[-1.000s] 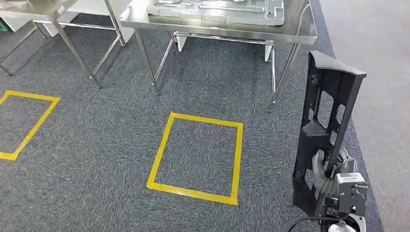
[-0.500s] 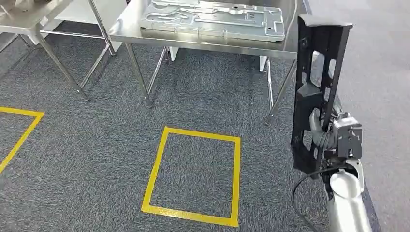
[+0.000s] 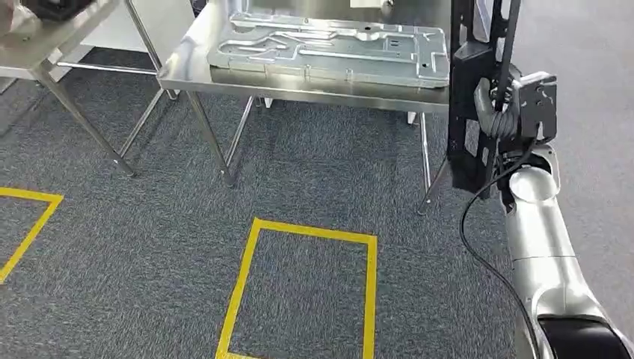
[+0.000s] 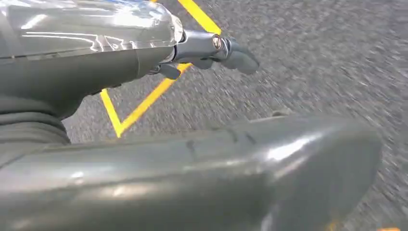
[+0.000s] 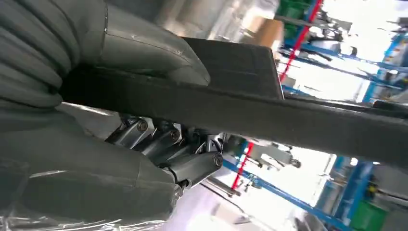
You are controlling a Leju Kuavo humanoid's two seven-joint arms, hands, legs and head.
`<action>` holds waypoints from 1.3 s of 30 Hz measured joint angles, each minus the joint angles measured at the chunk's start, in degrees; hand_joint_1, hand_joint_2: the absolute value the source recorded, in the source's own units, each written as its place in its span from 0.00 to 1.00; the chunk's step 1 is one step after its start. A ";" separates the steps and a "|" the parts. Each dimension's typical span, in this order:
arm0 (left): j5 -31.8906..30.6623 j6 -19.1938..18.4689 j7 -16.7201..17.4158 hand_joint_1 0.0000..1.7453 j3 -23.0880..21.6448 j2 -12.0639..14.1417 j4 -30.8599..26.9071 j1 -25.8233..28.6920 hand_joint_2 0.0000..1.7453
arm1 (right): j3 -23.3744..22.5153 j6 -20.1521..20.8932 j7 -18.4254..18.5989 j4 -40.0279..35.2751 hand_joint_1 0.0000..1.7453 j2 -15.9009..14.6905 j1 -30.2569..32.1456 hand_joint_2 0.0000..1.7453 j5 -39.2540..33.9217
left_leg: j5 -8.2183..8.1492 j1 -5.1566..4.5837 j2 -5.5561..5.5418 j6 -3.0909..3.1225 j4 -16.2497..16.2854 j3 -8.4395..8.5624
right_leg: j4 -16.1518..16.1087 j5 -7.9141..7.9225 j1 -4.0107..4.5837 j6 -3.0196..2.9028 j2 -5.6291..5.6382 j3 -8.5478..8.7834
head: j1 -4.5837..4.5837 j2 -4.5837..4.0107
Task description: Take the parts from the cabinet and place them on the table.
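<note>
black frame part (image 3: 478, 112) is what we are carrying. in the head view it stands upright, just beside the near right corner of the steel tabletop (image 3: 314, 86), with its upper end running out of frame. our right robot hand (image 3: 502, 105) grips it about midway, fingers threaded through one of its openings, the silver arm (image 3: 542, 247) rising to it from below. on the tabletop lies a flat stamped metal panel (image 3: 329, 48) that covers most of the surface. a yellow tape square (image 3: 299, 292) marks the carpet in front of the tabletop, a second steel table (image 3: 52, 45) stands close by to the left of it, and another tape corner (image 3: 30, 217) lies to the left of the square.

in the left wrist view our left robot hand (image 4: 211, 53) holds nothing, its fingers loosely extended over carpet and a yellow tape line (image 4: 144, 101).

in the right wrist view the thumb (image 5: 149, 53) presses on one face of the black bar and the dark fingers (image 5: 163, 149) wrap the other, so the hold looks firm.

we judge the risks from here as these: the tall part's lower end could catch the tabletop edge, since it hangs below that level; setting it down on the panel could scrape it or leave it rocking; and the one-handed, mid-length hold could let it swing.
</note>
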 joint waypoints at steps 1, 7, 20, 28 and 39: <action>0.55 0.35 0.02 0.00 0.24 -0.13 0.00 0.14 0.00 | 0.98 0.04 -0.02 1.22 1.00 0.31 -1.42 1.00 -0.06 | -1.88 0.08 0.06 -0.17 2.46 -2.56 | -0.26 -0.70 0.02 -0.07 0.05 0.98 | -0.02 0.00; 2.86 1.99 0.00 0.00 0.76 -1.07 0.00 0.66 0.00 | 5.35 0.20 -0.18 6.90 1.00 1.51 -8.38 1.00 -1.25 | 1.55 0.27 0.54 0.25 -8.46 -8.22 | -0.53 -6.32 -0.14 0.56 -0.17 8.24 | -0.02 0.00; 7.21 4.81 -0.66 0.00 0.98 -2.84 0.02 0.38 0.00 | 11.01 0.65 -0.09 12.54 1.00 3.89 -17.38 1.00 -3.34 | 2.54 -0.39 -0.41 3.57 -12.07 -0.62 | 13.58 -14.02 0.87 2.08 0.10 -4.55 | 0.00 0.00; 8.24 5.14 -1.01 0.00 1.09 -3.63 0.07 0.18 0.00 | 12.02 -0.11 -0.20 14.60 1.00 4.41 -19.84 1.00 -4.28 | 0.74 -1.28 -0.42 2.01 -9.82 3.59 | -0.75 1.51 2.00 -0.83 0.60 -0.61 | 0.26 0.00; 10.93 5.51 -1.53 0.00 1.20 -3.65 0.07 1.23 0.00 | 13.13 -1.64 0.50 15.56 1.00 5.07 -18.50 1.00 -5.70 | 13.83 0.64 0.86 -0.21 -13.35 -11.44 | -1.63 -9.52 0.36 1.04 0.67 12.94 | 0.24 0.00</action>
